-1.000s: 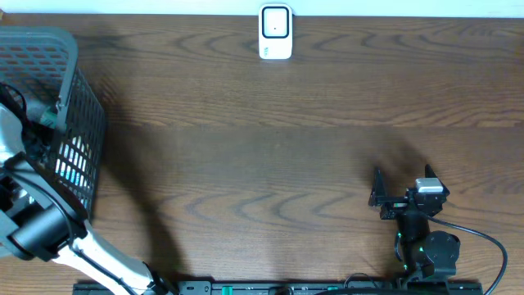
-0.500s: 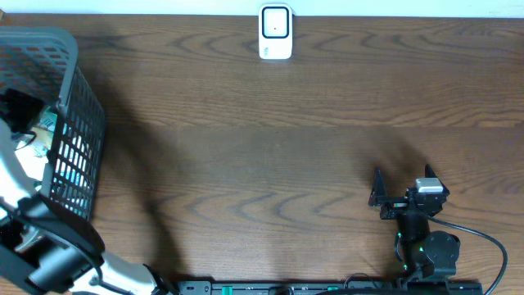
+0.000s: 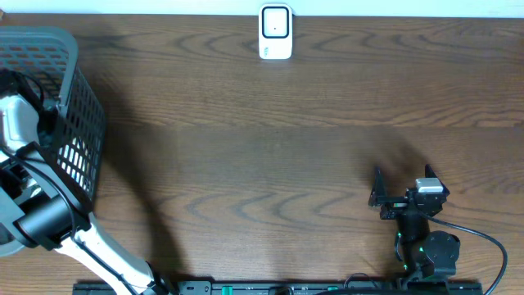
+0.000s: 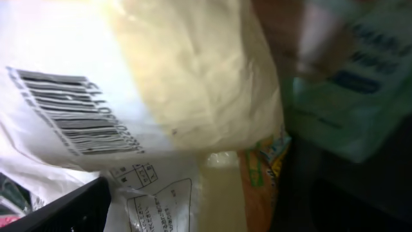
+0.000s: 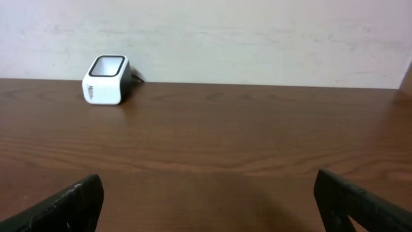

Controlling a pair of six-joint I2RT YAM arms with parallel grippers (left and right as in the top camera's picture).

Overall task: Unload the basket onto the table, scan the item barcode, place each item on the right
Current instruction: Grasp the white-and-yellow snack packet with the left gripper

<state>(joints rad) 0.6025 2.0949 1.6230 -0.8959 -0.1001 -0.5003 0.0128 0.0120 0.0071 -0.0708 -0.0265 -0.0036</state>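
While the left gripper (image 3: 18,86) sits inside the basket (image 3: 78,106) at far left, its fingers are wide open | basket holds a cream bag (image 4: 193,84), its barcode (image 4: 77,113) facing the wrist camera, with a green packet (image 4: 347,84) to the right | print too blurred to read | right gripper (image 3: 377,190): fingers spread wide, empty, near right | scanner (image 3: 276,33): far centre

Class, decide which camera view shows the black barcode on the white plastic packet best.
Left wrist: the black barcode on the white plastic packet is close, bars distinct. Overhead shows only the grey mesh basket, no barcode; right wrist misses it.
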